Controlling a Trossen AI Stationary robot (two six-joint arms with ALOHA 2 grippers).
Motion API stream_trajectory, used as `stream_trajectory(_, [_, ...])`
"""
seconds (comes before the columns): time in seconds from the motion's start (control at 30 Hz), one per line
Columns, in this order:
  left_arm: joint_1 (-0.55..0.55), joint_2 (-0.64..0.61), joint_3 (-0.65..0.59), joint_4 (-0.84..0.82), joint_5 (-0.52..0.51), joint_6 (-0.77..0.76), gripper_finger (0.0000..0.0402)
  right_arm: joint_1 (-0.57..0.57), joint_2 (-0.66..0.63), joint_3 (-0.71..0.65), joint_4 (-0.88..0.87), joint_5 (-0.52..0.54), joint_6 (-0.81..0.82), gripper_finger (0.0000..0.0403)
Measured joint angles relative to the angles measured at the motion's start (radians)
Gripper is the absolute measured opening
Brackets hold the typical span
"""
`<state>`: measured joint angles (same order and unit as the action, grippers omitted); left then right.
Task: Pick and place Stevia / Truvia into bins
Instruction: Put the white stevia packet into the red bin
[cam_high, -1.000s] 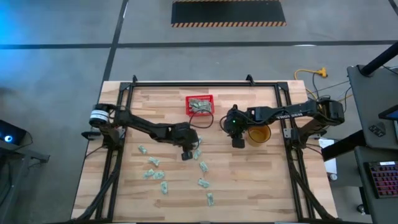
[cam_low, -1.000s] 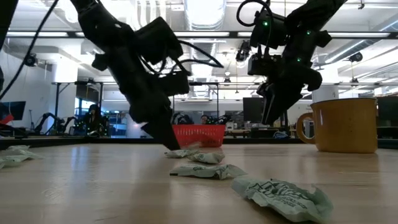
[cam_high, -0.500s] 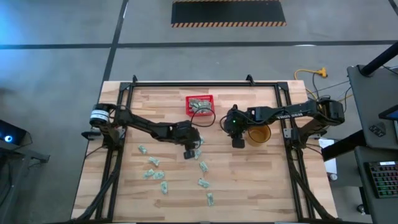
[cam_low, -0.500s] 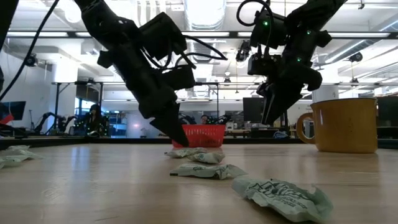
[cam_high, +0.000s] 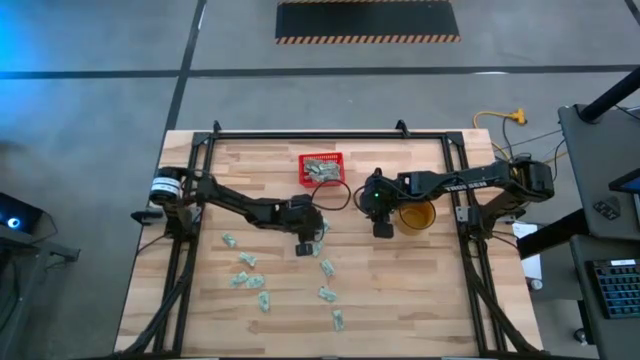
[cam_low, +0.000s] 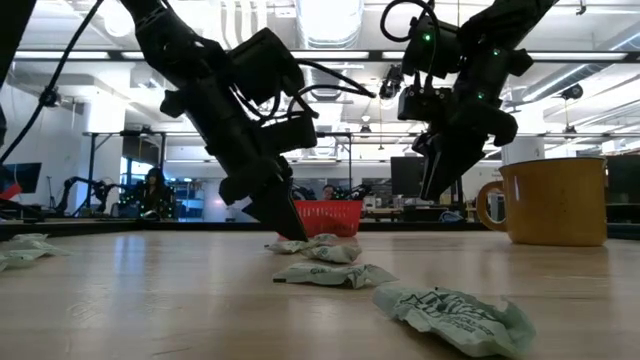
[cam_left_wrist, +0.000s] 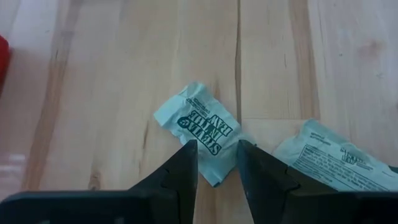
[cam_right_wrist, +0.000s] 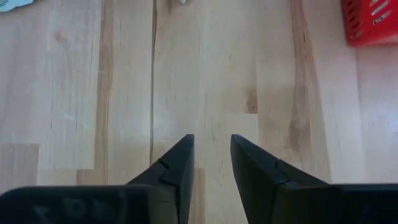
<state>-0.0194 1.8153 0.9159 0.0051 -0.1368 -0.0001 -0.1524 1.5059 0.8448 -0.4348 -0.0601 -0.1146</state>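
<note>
My left tool (cam_left_wrist: 216, 167) has slid toward 3 o'clock, now unclenched, straddling a Stevia sachet (cam_left_wrist: 200, 129) on the counter (cam_high: 400, 290) at 6 o'clock of the red basket (cam_high: 321, 169); pickup pending.

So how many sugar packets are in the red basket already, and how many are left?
Some packets already lie in the red basket, though I can't count them. The left pincer is open, its tips either side of one Stevia packet, not yet gripped. The right pincer is open, holding nothing, above bare wood. Roughly ten loose packets wait on the table.
</note>
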Motion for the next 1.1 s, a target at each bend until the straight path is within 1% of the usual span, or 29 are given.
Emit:
stream_trajectory(0.13, [0.000,0.000,-0.002,-0.004,0.001,0.008,0.0079,0.000,0.000,0.000,0.000,0.000,0.000,0.0091])
stream_trajectory(0.33, [-0.001,-0.008,-0.002,-0.014,0.004,0.052,0.0010,0.000,0.000,0.000,0.001,0.000,0.000,0.0093])
stream_trajectory(0.5, [0.000,-0.018,0.001,-0.024,-0.003,0.067,0.0010,0.000,0.000,0.000,0.002,0.000,0.000,0.0095])
stream_trajectory(0.6, [-0.001,-0.026,0.006,-0.029,-0.038,0.067,0.0010,0.000,0.000,0.000,0.003,0.000,-0.001,0.0091])
stream_trajectory(0.7, [-0.001,-0.046,0.014,-0.045,-0.101,0.068,0.0010,0.000,0.000,0.000,0.004,0.000,-0.003,0.0087])
stream_trajectory(0.83, [-0.001,-0.084,0.024,-0.069,-0.217,0.067,0.0010,0.000,0.000,0.000,0.006,0.000,-0.015,0.0082])
stream_trajectory(0.93, [-0.001,-0.120,0.025,-0.058,-0.344,0.092,0.0011,0.000,0.000,-0.001,0.020,0.000,-0.015,0.0079])
stream_trajectory(1.03, [0.000,-0.143,0.024,-0.035,-0.492,0.157,0.0011,0.003,0.000,-0.011,0.062,0.000,0.003,0.0080])
stream_trajectory(1.1, [0.008,-0.153,0.023,-0.028,-0.563,0.211,0.0011,0.005,0.000,-0.017,0.084,0.000,0.022,0.0082])
